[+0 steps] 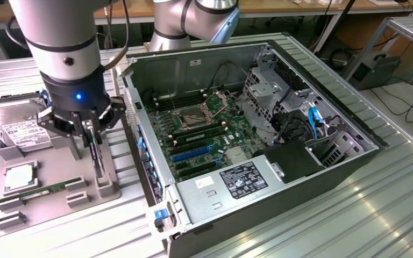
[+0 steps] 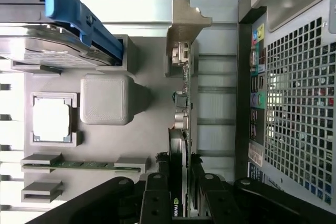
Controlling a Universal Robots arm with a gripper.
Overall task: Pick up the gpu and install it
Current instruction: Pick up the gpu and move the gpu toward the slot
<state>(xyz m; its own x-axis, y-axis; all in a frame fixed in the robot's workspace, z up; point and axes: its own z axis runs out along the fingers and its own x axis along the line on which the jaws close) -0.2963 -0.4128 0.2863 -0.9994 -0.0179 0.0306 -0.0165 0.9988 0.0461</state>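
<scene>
I am looking at the gpu [image 1: 97,161] standing on its long edge, a thin flat card seen almost edge-on. In the wrist view the gpu [image 2: 184,124] is showing a narrow strip of green board with small silver parts. A silver metal bracket [image 2: 185,22] is capping one end.

The card is sitting along the edge of the grey tray [image 1: 59,164] that lies nearest the open computer case [image 1: 264,134], and its lower edge seems to be resting in the tray's holder, though I cannot be sure from here. The tray is lying on the ribbed metal tabletop [image 1: 300,226], just beside the case.

The claw [image 1: 92,137] is hanging straight down over that edge of the tray, mostly closed. Its black fingers [image 2: 157,195] are pressing one on each flat face of the card, so it is pinching the gpu near the middle of its length.

On the same tray, away from the case, a hard drive [image 1: 20,129], a square processor chip [image 1: 20,177] and a narrow memory stick [image 1: 45,191] are lying in their own holders.
</scene>
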